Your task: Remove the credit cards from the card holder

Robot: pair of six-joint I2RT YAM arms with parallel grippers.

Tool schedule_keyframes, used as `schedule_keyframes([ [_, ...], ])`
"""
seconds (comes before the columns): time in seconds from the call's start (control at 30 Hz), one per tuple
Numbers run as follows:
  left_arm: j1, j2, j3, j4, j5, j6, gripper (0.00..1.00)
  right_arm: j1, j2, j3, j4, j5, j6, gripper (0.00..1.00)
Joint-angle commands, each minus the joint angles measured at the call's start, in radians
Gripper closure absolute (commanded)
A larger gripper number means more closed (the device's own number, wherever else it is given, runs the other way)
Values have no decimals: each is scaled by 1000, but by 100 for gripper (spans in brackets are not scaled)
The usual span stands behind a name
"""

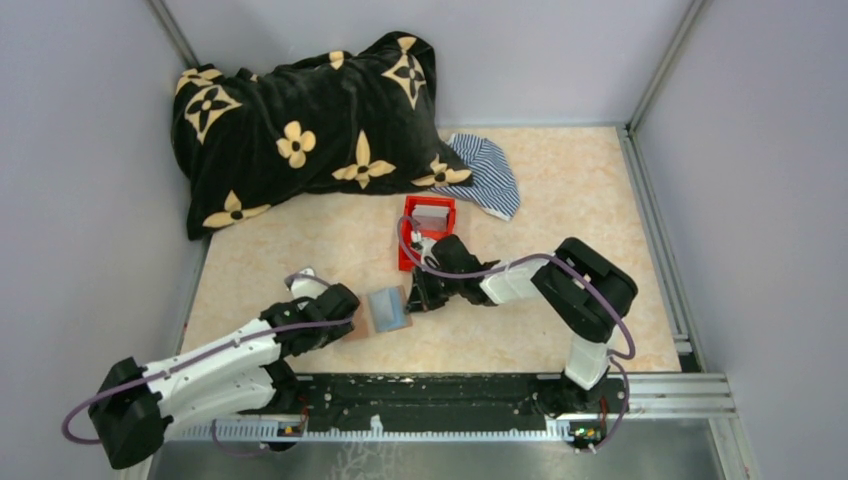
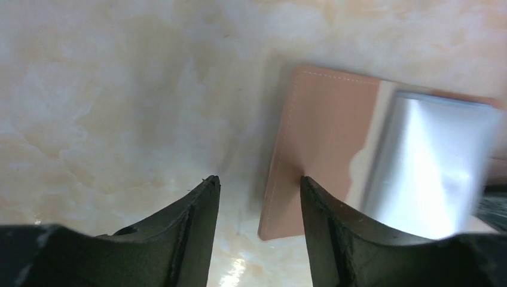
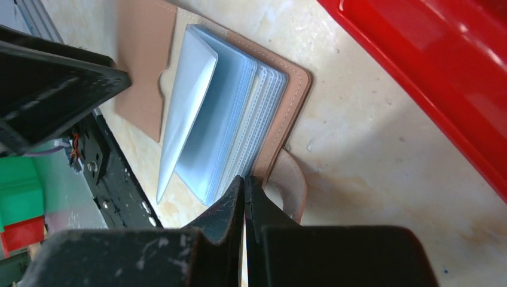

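Note:
The card holder (image 1: 386, 310) lies open on the table between my two grippers, with a brown leather cover and several grey-blue sleeves fanned up (image 3: 221, 113). No card shows in the sleeves. My left gripper (image 2: 257, 179) is open, and its right finger (image 2: 335, 227) rests over the brown left flap (image 2: 323, 131). It also shows in the top view (image 1: 345, 305). My right gripper (image 3: 245, 179) is shut, with its tips at the holder's near right edge beside the strap tab (image 3: 294, 182). A grey card (image 1: 432, 217) lies in the red bin (image 1: 408, 240).
The red bin's wall (image 3: 418, 72) stands just beyond the right gripper. A black pillow with yellow flowers (image 1: 300, 130) and a striped cloth (image 1: 490, 175) lie at the back. The black base rail (image 1: 420, 400) runs along the near edge.

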Motion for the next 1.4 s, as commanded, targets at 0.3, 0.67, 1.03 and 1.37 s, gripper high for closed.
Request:
schedule_keyframes([
  [0.3,-3,204,-46,65,-19,-50,73,-34,-68,-48,-130,61,-55,100],
  [0.67,-4,314,-11,147,21,50,100,-8,-52,20,-184,77,-72,100],
  [1.03,-3,415,39,148,30,107,100,12,-97,47,-166,43,-58,100],
  [1.37,-3,429,43,158,33,128,100,23,-101,102,-135,9,-41,100],
])
